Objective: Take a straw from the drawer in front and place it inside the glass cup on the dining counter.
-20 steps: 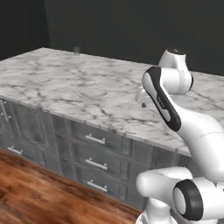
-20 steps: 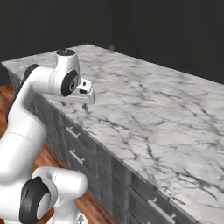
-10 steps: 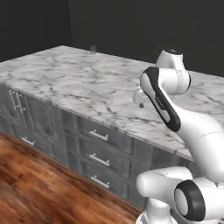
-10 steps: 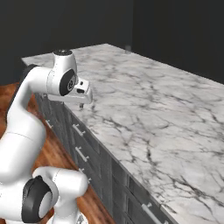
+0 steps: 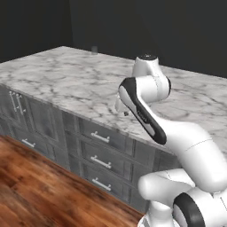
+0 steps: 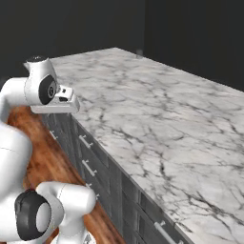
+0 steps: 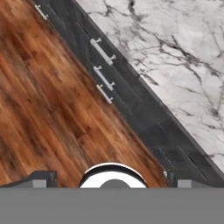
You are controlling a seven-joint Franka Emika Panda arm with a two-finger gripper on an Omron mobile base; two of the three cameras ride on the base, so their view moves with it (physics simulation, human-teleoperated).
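The base has stayed put since a second ago, so the whole room sits in the same place in both base views; the arm's pose has changed.

Left base view: the arm (image 5: 142, 111) hangs folded over the near edge of the dining counter (image 5: 66, 80), and the glass cup (image 5: 94, 49) stands well away from the jaws, at the slab's far edge.

Right base view: the cup (image 6: 138, 53) again sits far beyond the hand, across the marble.

Hand view: the gripper (image 7: 110, 178) has its jaws spread wide with nothing between them, looking down at the wooden floor (image 7: 48, 109) and the narrow drawers (image 7: 105, 74) ahead of them, all closed.

I can't pick out the straw; presumably it still lies in a closed drawer. The risk I see is the hand clipping the thick counter edge while driving, or pulling one of these narrow drawers instead of the wide one.
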